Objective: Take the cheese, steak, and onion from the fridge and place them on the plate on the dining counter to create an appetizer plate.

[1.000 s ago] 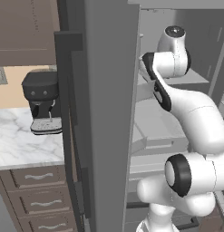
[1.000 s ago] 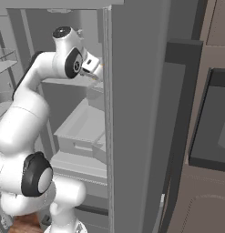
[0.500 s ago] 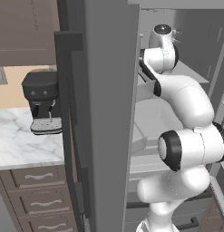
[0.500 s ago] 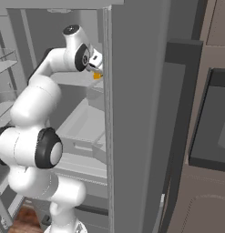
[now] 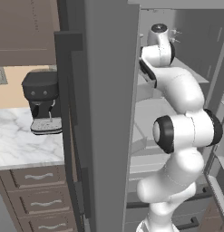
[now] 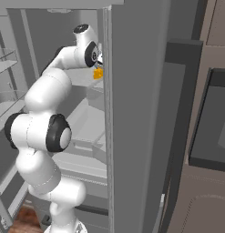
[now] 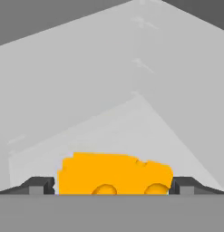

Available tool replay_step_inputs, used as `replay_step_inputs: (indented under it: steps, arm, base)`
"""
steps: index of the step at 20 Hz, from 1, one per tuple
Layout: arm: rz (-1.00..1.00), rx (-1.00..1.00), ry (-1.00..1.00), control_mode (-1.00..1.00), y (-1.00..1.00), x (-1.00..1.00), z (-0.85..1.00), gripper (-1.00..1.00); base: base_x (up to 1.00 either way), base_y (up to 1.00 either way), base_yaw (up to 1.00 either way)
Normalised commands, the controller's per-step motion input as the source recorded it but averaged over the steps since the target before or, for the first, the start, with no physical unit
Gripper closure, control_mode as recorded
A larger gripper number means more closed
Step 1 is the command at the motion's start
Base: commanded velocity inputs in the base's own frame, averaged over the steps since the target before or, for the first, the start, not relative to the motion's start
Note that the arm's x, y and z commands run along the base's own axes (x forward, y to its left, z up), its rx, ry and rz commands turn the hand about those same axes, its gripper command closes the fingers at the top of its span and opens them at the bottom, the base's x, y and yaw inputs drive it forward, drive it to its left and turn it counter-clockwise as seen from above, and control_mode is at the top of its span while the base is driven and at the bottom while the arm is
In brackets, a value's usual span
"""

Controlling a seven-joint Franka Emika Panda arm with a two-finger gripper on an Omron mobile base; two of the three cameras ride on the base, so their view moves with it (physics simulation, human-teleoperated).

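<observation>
We see our tool spread wide around the cheese at the bottom middle, on a fridge shelf. If we squeeze off-center, the cheese could slip away.

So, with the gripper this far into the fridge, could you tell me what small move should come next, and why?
Probably close the gripper on the cheese. In the hand view the orange wedge sits on the pale fridge shelf squarely between the two open fingertips, so a squeeze should catch it.
</observation>
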Motion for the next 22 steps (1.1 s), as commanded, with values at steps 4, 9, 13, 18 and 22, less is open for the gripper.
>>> replay_step_inputs:
  steps: [4, 9, 13, 18, 22]
  arm:
    - [-0.13, 0.00, 0.07, -1.00, -0.06, 0.08, -0.28, -1.00]
    - [-0.16, 0.00, 0.06, -1.00, 0.00, 0.02, -0.35, -1.00]
    - [-0.16, 0.00, 0.05, -1.00, 0.00, 0.01, -0.26, -1.00]
    - [-0.17, 0.00, 0.05, -1.00, 0.06, 0.00, -0.15, -1.00]
    - [-0.15, 0.00, 0.03, -1.00, 0.04, 0.00, -0.11, -1.00]
  base:
    - [0.00, 0.00, 0.00]
    - [0.00, 0.00, 0.00]
    - [0.00, 0.00, 0.00]
    - [0.00, 0.00, 0.00]
    - [0.00, 0.00, 0.00]
